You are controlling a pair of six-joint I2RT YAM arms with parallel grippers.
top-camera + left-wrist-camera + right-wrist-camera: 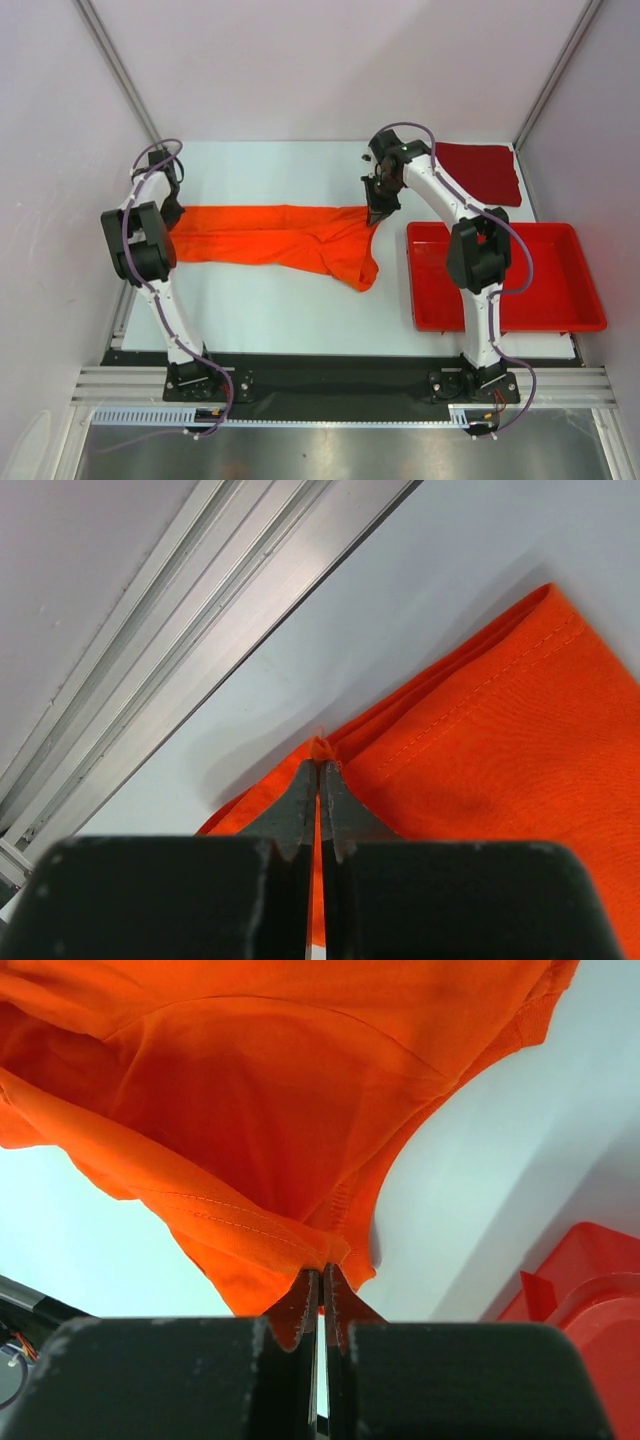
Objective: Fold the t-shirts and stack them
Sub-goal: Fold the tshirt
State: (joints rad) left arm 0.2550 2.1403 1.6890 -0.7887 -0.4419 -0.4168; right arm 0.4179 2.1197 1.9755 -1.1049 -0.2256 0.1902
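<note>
Left end effector [319,772]: clenched on one end of the orange shirt [270,238].
Right end effector [320,1278]: clenched on the opposite end, probably to pull it flat for folding.
Position: stretched across the bench [250,320] between them, right part rumpled.
Dark red shirt [480,172]: folded, back right corner, ready for stacking.

no readable text or labels, seemingly

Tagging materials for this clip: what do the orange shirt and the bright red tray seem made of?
Bright orange t-shirt: soft matte cloth, likely cotton knit; it drapes, creases, shows stitched hems. Bright red tray: probably rigid plastic, smooth with slight sheen; straight raised rim, rounded corners.
</note>
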